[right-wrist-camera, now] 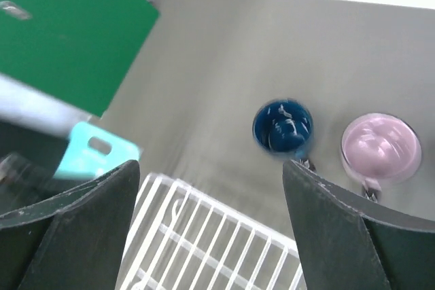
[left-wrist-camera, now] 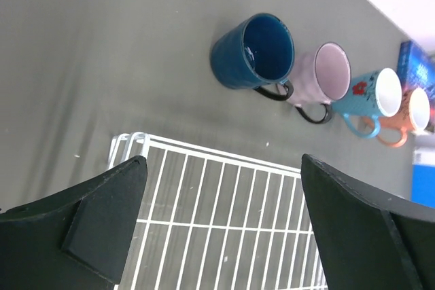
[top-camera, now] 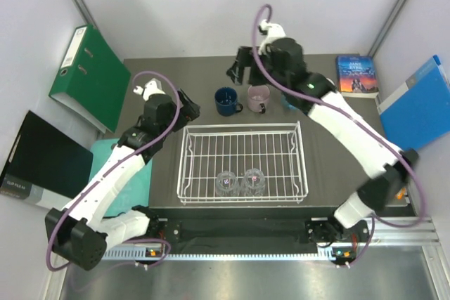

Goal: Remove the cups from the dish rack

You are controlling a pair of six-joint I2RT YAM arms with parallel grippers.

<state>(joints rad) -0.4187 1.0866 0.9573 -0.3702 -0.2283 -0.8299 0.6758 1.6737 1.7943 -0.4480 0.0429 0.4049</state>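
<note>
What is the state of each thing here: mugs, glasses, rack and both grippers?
Navy mug: upright, on table.
Pink mug: upright, on table.
Light blue mug: upright, on table.
Orange mug: upright, on table.
Two glasses: in rack.
Rack: holds only the glasses.
Left gripper: open, empty.
Right gripper: open, empty.

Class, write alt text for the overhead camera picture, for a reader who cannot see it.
A white wire dish rack on a dark table holds only two clear glasses at its near edge. Beyond it stand a navy mug and a pink mug. The left arm and right arm reach over the table.
</note>
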